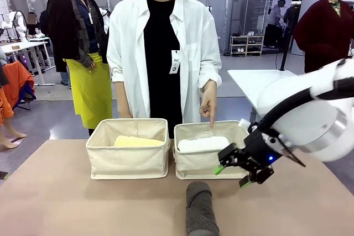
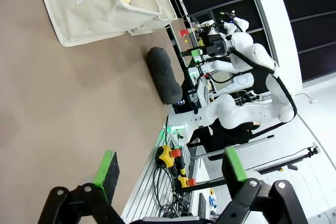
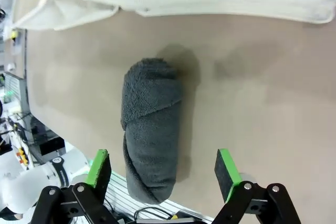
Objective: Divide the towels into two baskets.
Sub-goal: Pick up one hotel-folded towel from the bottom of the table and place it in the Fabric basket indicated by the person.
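Observation:
A dark grey rolled towel [image 1: 200, 208] lies on the brown table near its front edge, also seen as the grey towel [image 3: 150, 148] and the grey towel [image 2: 163, 74]. Two beige baskets stand side by side behind it. The left basket [image 1: 128, 161] holds a yellow towel [image 1: 137, 141]; the right basket [image 1: 204, 165] holds a white towel [image 1: 202, 143]. My right gripper [image 1: 231, 173] hovers open just right of and above the grey towel, in front of the right basket; the right gripper [image 3: 164, 170] has nothing between its fingers. My left gripper [image 2: 169, 171] is open over bare table.
A person in a white shirt stands behind the baskets, one hand [image 1: 208, 103] pointing down at the right basket. Other people stand farther back. Bare table [image 1: 66, 203] lies left of the grey towel.

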Action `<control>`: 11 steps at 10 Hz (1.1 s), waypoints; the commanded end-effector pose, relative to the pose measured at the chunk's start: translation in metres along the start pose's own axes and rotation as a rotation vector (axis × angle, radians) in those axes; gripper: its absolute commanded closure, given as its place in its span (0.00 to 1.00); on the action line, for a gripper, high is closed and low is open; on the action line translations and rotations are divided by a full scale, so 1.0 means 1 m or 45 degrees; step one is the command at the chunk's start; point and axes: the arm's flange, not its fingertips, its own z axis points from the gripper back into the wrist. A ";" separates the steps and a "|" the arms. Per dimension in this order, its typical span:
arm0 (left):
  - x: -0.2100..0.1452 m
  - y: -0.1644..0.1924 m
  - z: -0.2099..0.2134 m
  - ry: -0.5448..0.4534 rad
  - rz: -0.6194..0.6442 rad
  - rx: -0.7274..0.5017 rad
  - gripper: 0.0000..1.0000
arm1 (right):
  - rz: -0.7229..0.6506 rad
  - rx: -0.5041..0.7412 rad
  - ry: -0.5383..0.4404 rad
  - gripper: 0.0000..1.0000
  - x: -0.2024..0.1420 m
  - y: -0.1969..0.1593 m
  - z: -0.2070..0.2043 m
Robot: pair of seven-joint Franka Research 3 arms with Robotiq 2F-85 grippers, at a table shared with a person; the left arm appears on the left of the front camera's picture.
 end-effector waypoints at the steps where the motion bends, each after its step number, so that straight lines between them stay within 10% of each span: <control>1: -0.002 -0.005 0.002 0.000 -0.014 -0.010 0.00 | -0.017 -0.062 0.001 0.00 -0.016 0.008 -0.024; 11: -0.002 -0.005 0.002 0.000 -0.014 -0.010 0.00 | 0.068 -0.069 0.033 0.00 -0.029 0.046 -0.119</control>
